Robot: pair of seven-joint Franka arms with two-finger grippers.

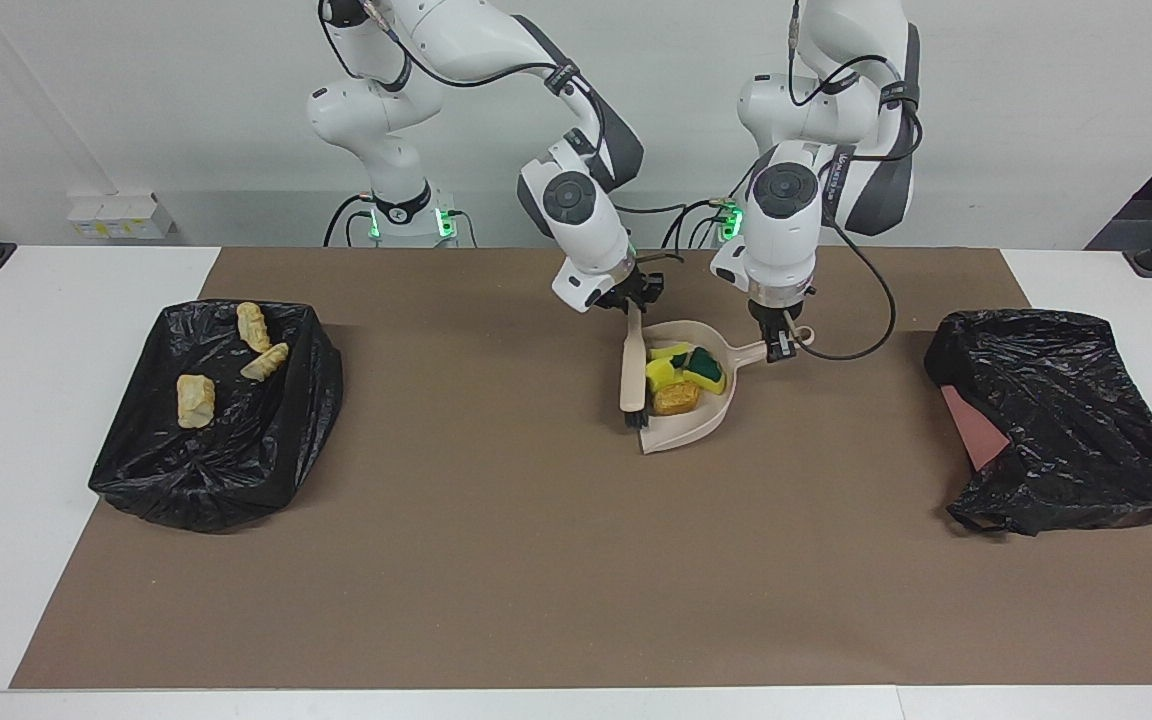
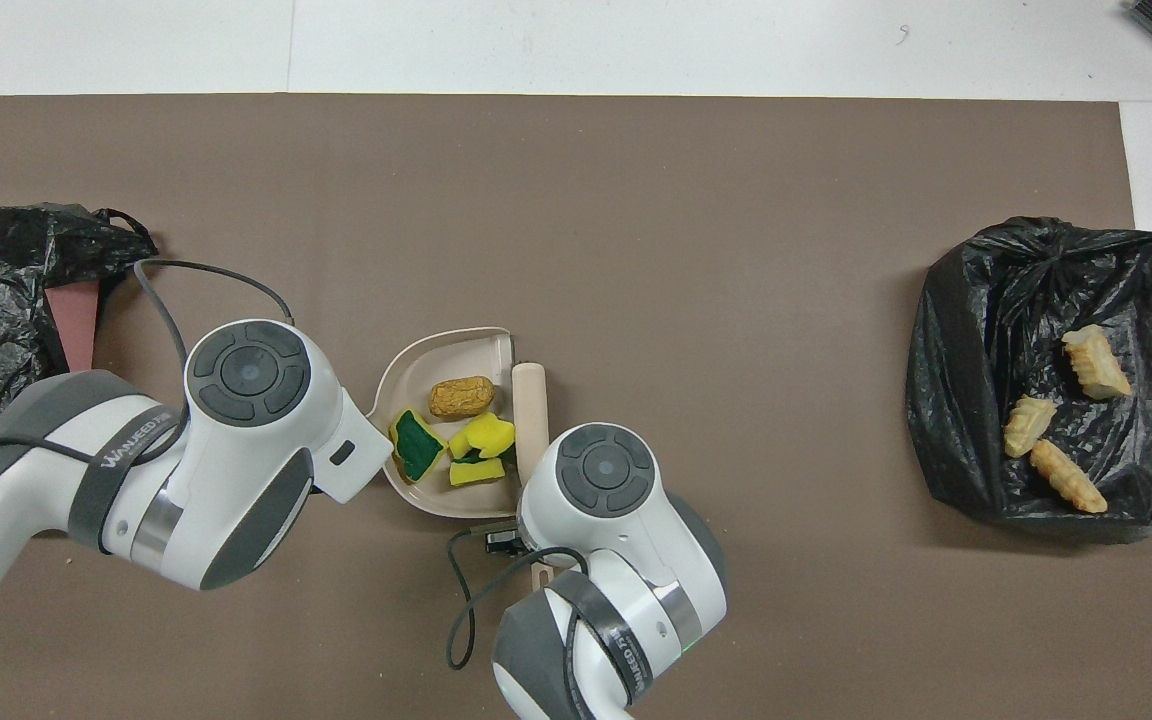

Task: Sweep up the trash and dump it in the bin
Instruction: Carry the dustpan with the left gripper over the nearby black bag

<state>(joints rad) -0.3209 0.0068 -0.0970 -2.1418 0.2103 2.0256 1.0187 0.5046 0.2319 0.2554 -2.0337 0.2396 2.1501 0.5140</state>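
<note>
Two arms work over a brown mat (image 1: 496, 560) on a white table (image 1: 46, 300), a pale wall (image 1: 136, 100) above. Left gripper (image 1: 779, 345) grips the dustpan (image 1: 701, 420) handle; right gripper (image 1: 631, 300) grips the brush (image 1: 631, 370). Trash (image 1: 681, 378) sits in the dustpan, more (image 1: 196, 400) in a black bin (image 1: 266, 450).

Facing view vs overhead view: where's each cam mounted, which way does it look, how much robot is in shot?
Facing view: high across the table, looking at the robots; both arms show, bases to pincers.
Overhead view: high above the robots' end, looking forward and steeply down; only wrists and forearms show.
Shared: dustpan with the swept scraps, brush, and the black bin with three bread pieces, half a turn apart.
</note>
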